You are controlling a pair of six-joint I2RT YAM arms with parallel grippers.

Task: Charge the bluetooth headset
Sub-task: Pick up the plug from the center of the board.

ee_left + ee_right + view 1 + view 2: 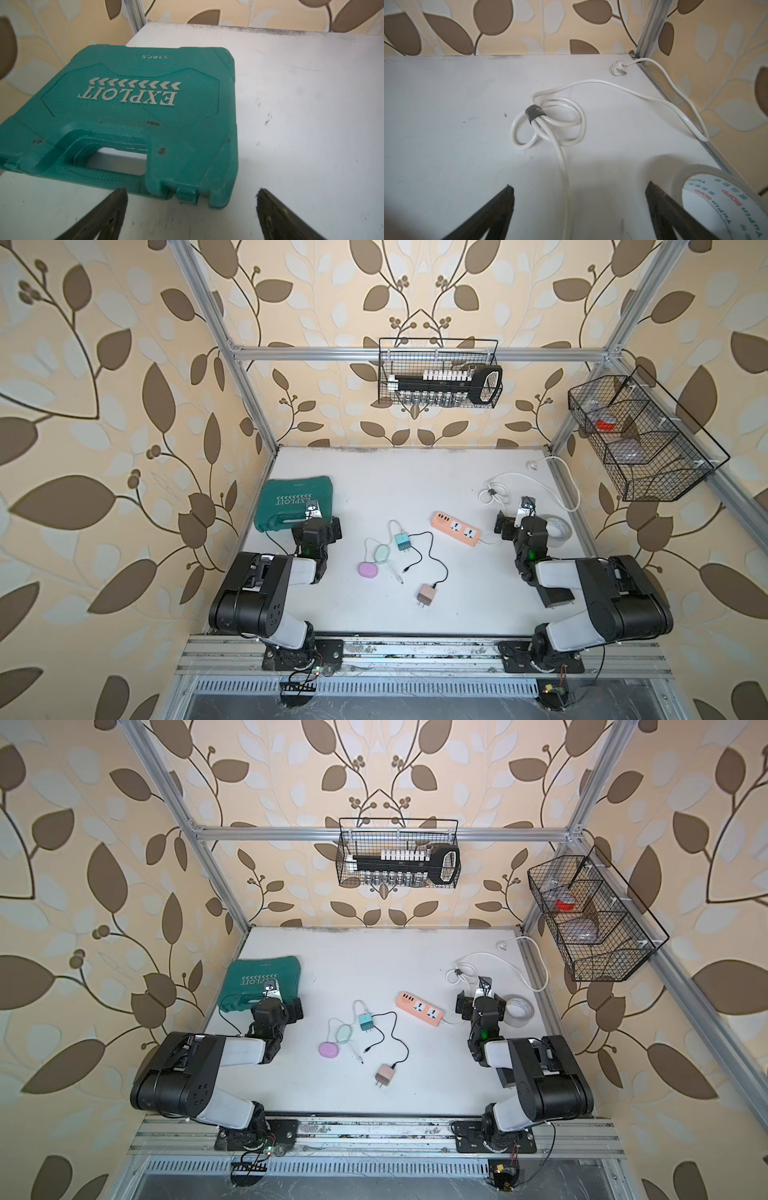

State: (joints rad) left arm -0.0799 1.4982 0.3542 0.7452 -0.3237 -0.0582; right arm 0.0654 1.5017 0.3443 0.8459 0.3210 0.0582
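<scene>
**Landmark:** orange power strip [457, 529], lying slantwise on the counter [374, 489].

**Lilac headset case** [368, 570]: well off the strip's USB end, towards the left arm and the arm bases. Its long axis runs roughly crosswise to the arms.

**Mint case** [381, 553]: just beside it, strip-ward; which case holds the headset cannot be told.

**Teal charger** [402, 542]: between the mint case and the strip.

**Left pincer** [192, 190]: spread, empty, and probably the nearer one. The cases lie strip-ward of it.

**Right pincer** [579, 185]: spread, empty, past the strip's socket end.
</scene>
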